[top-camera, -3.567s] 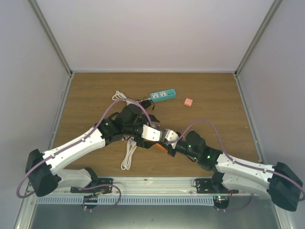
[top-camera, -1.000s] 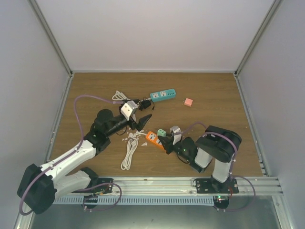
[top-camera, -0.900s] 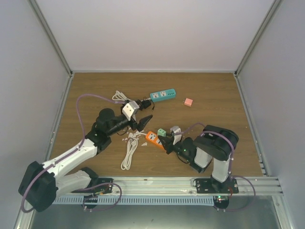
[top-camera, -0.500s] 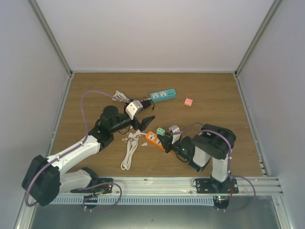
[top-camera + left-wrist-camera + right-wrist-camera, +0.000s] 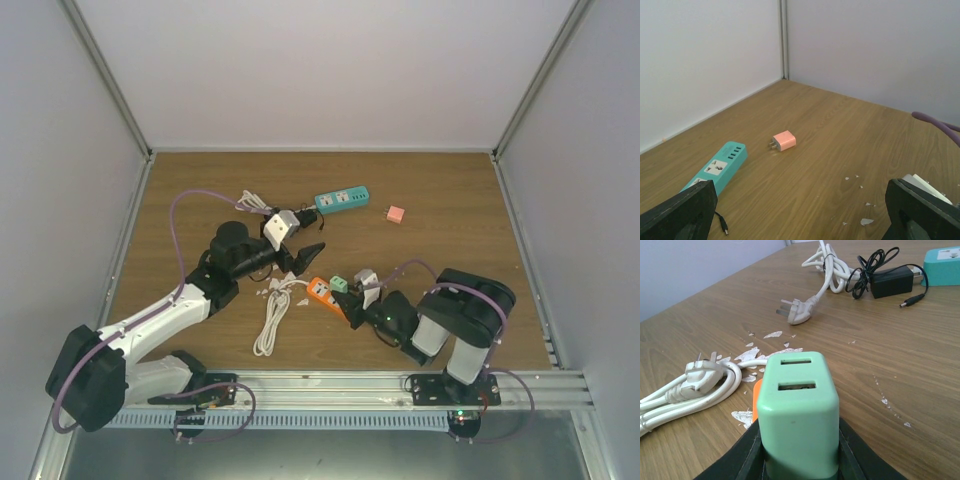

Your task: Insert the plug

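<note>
A mint-green plug (image 5: 800,410) with two slots in its face fills the right wrist view, and my right gripper (image 5: 800,450) is shut on its sides. From above, the green plug (image 5: 340,285) hangs at the right end of the orange power strip (image 5: 321,292); whether the two touch I cannot tell. A sliver of the orange strip (image 5: 757,399) shows behind the plug. My left gripper (image 5: 303,253) hovers open just behind the orange strip, its fingers (image 5: 677,215) wide apart with nothing between them.
A teal power strip (image 5: 341,200) lies at the back and a pink charger (image 5: 396,213) to its right. A black adapter (image 5: 890,282) with its coiled lead lies near the teal strip. A bundled white cable (image 5: 270,320) and white chips lie left of the orange strip.
The left gripper has drifted slightly back and stays open. The right arm's elbow has swung right while its gripper keeps the green plug at the orange strip.
</note>
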Controlling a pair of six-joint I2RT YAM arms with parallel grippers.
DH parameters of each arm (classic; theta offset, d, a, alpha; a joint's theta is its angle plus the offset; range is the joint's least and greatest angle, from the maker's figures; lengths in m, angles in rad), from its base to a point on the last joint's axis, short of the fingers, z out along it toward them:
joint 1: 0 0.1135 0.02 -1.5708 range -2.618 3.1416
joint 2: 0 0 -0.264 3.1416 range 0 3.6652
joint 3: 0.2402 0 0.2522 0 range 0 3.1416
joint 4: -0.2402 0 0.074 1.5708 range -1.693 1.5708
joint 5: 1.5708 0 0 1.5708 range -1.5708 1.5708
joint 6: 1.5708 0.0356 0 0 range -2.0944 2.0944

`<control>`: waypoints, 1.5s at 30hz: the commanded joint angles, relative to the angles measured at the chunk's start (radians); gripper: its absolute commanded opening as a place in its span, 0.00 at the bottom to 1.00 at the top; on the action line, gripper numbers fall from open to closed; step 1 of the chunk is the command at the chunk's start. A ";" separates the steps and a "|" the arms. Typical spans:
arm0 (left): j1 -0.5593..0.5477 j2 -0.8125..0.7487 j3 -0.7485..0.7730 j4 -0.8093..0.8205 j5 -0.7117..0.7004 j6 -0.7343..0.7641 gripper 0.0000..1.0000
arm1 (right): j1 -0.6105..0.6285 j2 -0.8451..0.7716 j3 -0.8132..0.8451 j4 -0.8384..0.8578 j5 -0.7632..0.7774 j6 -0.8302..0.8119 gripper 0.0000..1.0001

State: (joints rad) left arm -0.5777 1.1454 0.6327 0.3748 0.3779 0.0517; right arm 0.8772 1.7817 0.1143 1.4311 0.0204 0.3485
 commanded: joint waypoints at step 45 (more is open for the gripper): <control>-0.278 0.497 0.093 -0.038 -0.043 -0.178 0.16 | 0.071 0.183 -0.066 0.169 0.072 -0.039 0.00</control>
State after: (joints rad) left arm -0.8234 1.5894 0.7223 0.3134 0.3374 -0.1062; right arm 0.9215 1.9095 0.1169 1.5558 0.1017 0.2955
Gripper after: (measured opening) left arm 0.158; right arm 0.273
